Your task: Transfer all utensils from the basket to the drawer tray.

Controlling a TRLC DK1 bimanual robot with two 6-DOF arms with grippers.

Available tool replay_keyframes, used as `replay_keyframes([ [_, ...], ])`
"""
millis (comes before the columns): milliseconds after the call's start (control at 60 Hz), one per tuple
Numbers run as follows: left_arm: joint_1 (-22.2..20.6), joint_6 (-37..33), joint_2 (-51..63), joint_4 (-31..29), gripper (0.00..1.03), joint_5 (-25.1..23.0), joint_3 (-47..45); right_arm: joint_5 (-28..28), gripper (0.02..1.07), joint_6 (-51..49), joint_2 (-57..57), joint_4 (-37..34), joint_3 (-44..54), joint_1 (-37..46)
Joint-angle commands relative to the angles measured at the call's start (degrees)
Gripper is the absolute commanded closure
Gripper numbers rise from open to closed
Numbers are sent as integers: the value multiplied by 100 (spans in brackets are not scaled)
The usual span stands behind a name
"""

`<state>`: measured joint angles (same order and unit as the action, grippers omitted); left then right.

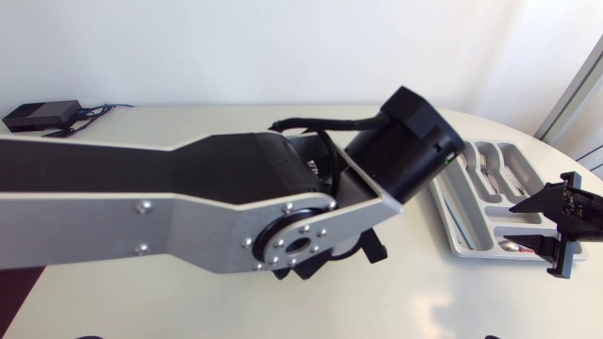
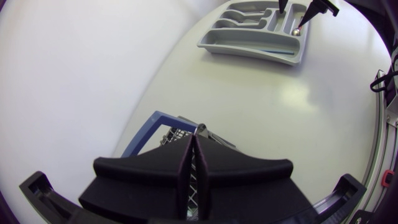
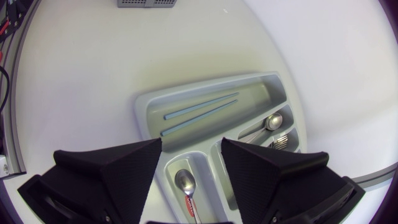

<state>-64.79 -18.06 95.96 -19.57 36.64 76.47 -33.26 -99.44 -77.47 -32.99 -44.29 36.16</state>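
Observation:
My left gripper point(image 2: 193, 142) is shut over the wire basket point(image 2: 154, 122) with the blue rim. A thin metal utensil end point(image 2: 200, 129) shows right at its fingertips. In the head view my left arm hides the basket. The grey drawer tray point(image 3: 144, 106) lies under my right gripper point(image 3: 191, 155), which is open. Below and between its fingers a spoon point(image 3: 185, 183) rests in a short compartment. Two blue chopsticks point(image 3: 200, 114) lie in the long compartment, and another spoon point(image 3: 272, 121) and a fork point(image 3: 283, 142) in the far ones.
In the head view the tray point(image 1: 450, 224) is at the table's right, with my right gripper point(image 1: 551, 221) at its outer end. A black box point(image 1: 40, 115) with cables sits at the back left corner. The table's curved edge runs close behind the tray.

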Motion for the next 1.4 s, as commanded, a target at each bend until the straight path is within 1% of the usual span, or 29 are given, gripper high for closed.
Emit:
replay_keyframes([
  [0,2,-48,-262,32,100,1,132,-67,33,293,189,-67,193,-145],
  [117,2,-30,-473,32,100,-26,176,-225,33,768,417,-208,202,-382],
  [200,2,5,-667,41,100,-43,193,-348,33,1383,681,-383,167,-681],
  [267,20,75,-807,59,100,-96,202,-559,33,1981,1059,-568,140,-980],
  [333,63,145,-886,138,100,-175,211,-586,33,2579,1437,-603,175,-1340],
  [450,169,339,-974,235,100,-456,290,-638,33,3791,2113,-515,211,-2113],
  [533,327,567,-965,217,99,-808,430,-621,33,4758,2421,-234,237,-2685],
  [583,415,743,-930,191,99,-940,501,-559,33,5303,2553,21,290,-3019],
  [650,573,998,-842,112,99,-1230,589,-304,33,5901,2676,416,378,-3467],
  [667,644,1112,-807,50,98,-1370,641,-234,33,6050,2685,496,395,-3581],
  [717,740,1262,-737,-38,99,-1529,729,-58,33,6305,2729,680,430,-3836],
  [817,1004,1666,-544,-170,99,-2065,896,434,33,7043,2729,1164,483,-4574],
  [933,1127,1903,-421,-222,99,-2302,1019,1172,34,7500,2658,1665,527,-5295],
  [950,1136,1930,-403,-222,99,-2328,1028,1286,35,7553,2632,1735,536,-5383],
  [983,1171,1973,-368,-231,99,-2399,1055,1453,40,7632,2579,1884,536,-5559],
  [1083,1206,2105,-280,-249,99,-2548,1107,1585,48,7834,2342,2201,483,-5690],
  [1167,1259,2211,-245,-249,99,-2689,1142,1647,50,7949,2131,2359,421,-5778],
  [1233,1303,2255,-236,-258,99,-2785,1151,1779,59,8019,1990,2570,413,-5813],
  [1283,1312,2272,-236,-258,99,-2812,1169,1787,62,8063,1911,2631,386,-5822],
  [1350,1329,2299,-236,-266,99,-2882,1160,1787,64,8098,1815,2728,378,-5849],
  [1383,1338,2316,-236,-275,99,-2926,1169,1823,68,8107,1762,2781,369,-5884],
])
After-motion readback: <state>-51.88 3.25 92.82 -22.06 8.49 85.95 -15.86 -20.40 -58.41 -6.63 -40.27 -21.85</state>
